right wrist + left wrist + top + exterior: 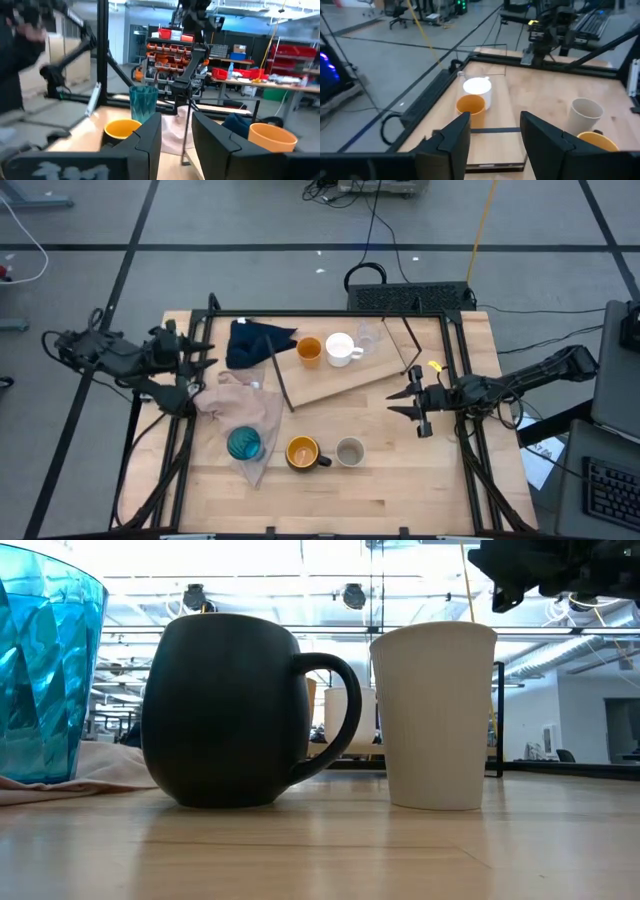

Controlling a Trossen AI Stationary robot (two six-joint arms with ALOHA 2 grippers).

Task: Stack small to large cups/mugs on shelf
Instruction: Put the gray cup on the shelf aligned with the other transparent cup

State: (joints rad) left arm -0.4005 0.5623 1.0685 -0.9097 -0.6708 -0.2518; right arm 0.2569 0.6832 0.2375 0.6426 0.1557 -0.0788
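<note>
The left gripper (207, 366) hovered at the table's left edge, fingers partly open and holding nothing. The right gripper (400, 399) hung over the right side, its fingers apart with a narrow gap, nothing between them. On the shelf (330, 380) stood the orange cup (309, 350), the white mug (341, 349) and the clear cup (368, 336) in a row. Nearer the front sat the teal tumbler (244, 444) on the pink cloth (250, 408), the dark mug (303, 452) and the grey cup (350, 451). A blue cloth (253, 341) lay by the shelf.
</note>
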